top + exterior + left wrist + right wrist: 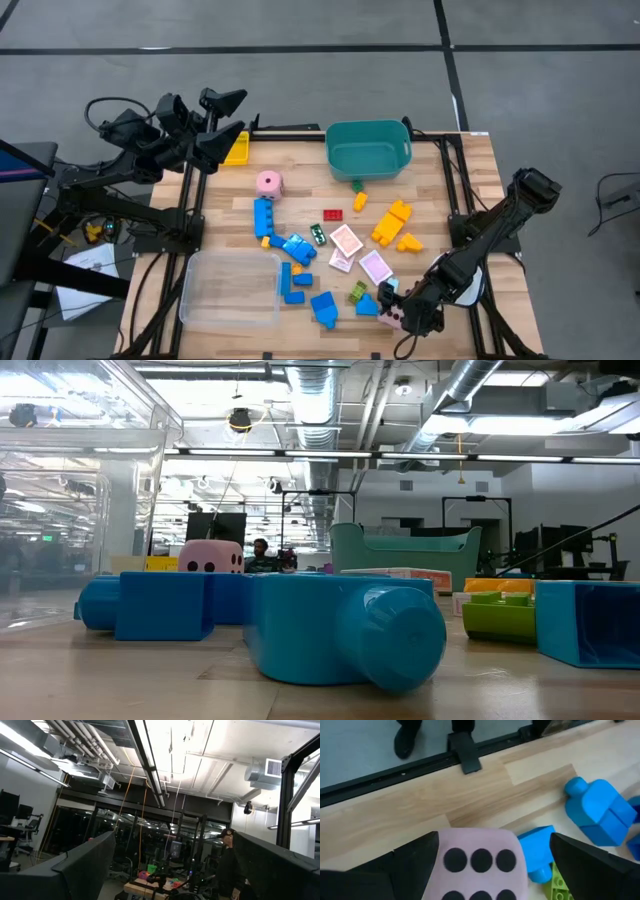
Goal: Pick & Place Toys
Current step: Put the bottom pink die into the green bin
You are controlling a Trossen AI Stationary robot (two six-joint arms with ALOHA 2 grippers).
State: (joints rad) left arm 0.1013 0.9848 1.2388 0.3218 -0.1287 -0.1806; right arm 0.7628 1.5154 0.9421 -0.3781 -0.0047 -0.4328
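While the left gripper (pixel 222 118) just hangs up off the far-left corner of the tabletop (pixel 450 190) with its fingers spread and nothing in them, all the action is over on the right. Using the teal tub (pixel 368 150) as the landmark: a clear tray (pixel 230 290) sits well to its near-left, a pink die (pixel 269 183) lies just near-left of it, and a scatter of blue blocks (pixel 297 248), pink-white cards (pixel 346 240) and yellow-orange blocks (pixel 392 222) spreads out on the near side of it.

Way down toward the near-right edge from the tub, the right gripper (pixel 405 318) is still above the second die (pixel 479 862), fingers spread wide and lined up over it, not pinching yet as far as I can tell. So I'd call this the approach to that die. Next move: come down around it, close gently and lift straight up, since a blue block sits right by it.

The die looks like soft matte foam with rounded corners and dark dots; the blocks are glossy hard plastic with studs; the tabletop is pale wood planks.
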